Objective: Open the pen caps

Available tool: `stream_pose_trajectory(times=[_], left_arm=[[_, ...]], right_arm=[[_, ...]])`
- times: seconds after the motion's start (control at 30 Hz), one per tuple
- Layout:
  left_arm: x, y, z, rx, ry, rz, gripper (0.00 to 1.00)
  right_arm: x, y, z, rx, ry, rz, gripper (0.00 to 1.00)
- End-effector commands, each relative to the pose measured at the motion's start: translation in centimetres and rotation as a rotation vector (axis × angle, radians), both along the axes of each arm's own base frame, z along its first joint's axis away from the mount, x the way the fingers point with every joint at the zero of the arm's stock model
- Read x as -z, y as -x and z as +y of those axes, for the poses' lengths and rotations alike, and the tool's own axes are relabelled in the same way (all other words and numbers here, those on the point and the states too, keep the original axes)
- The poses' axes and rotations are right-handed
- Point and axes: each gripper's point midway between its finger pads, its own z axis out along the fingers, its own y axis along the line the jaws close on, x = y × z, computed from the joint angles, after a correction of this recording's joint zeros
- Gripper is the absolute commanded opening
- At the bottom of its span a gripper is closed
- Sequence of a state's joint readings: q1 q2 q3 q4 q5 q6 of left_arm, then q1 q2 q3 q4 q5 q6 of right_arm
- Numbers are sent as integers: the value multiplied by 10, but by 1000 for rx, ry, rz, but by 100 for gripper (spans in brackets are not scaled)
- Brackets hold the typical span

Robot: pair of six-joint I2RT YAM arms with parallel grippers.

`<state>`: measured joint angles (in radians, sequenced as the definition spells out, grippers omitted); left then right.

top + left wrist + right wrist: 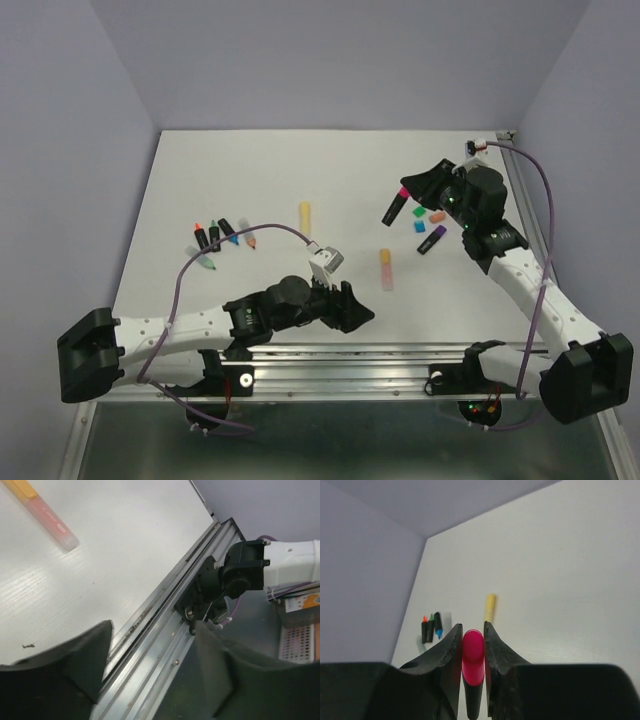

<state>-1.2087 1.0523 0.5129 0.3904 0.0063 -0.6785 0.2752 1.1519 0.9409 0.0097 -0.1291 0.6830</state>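
Note:
My right gripper (404,186) is lifted above the table's right side, shut on a pink cap (403,192) of a highlighter whose black body (391,211) hangs below. In the right wrist view the pink cap (473,655) sits pinched between both fingers (451,647). My left gripper (355,305) is open and empty over the table just behind the front rail (150,645). A yellow pen (304,214) and a pastel pink pen with an orange cap (385,268) lie mid-table. A purple-capped pen (432,238) lies under my right gripper.
Loose orange (437,215) and blue (420,226) caps lie by the purple pen. Several uncapped black pens (214,237) lie at the left, also in the right wrist view (431,627). The right arm's base (235,577) stands at the table's front right.

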Motion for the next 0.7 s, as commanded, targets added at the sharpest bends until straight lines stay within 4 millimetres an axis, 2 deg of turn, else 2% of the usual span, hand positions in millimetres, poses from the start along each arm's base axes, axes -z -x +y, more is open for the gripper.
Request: stream_pose_trajectory(times=[0.0,0.03,0.17,0.23,0.27,0.3,0.37,0.4,0.43,0.5,0.53,0.6,0.67], left_arm=[[-38,-10,-4,-17,71,-63,87],[-41,-6,-5,8,79,-73,98],[-53,-12,-6,22,83,-127,99],[-60,-22,-5,-20,74,-135,99],[-72,-33,-5,-71,75,-154,99],[-66,-45,0,-140,27,-153,99],[-69,-57,2,-194,-6,-177,99],[-70,-69,5,-263,-41,-187,99],[-78,-76,4,-281,-54,-219,99],[-80,-83,3,-297,-87,-258,99],[-75,-86,-1,-276,-125,-295,99],[-84,-86,-11,-243,-112,-322,99],[-85,-82,-22,-180,-108,-333,99]], right_arm=[[-38,53,46,-361,-87,-207,1],[-40,59,48,-388,-111,-212,1],[-40,88,60,-530,-141,-218,1],[-36,98,64,-572,-177,-185,1],[-35,102,64,-572,-187,-180,1],[-32,95,59,-517,-193,-157,1],[-11,88,51,-431,-174,-37,1],[0,79,41,-335,-164,27,1],[3,77,38,-313,-163,40,1],[1,82,41,-336,-172,38,1],[-6,86,44,-368,-187,-1,1],[-14,95,51,-428,-215,-38,1],[-24,106,58,-510,-230,-79,1]])
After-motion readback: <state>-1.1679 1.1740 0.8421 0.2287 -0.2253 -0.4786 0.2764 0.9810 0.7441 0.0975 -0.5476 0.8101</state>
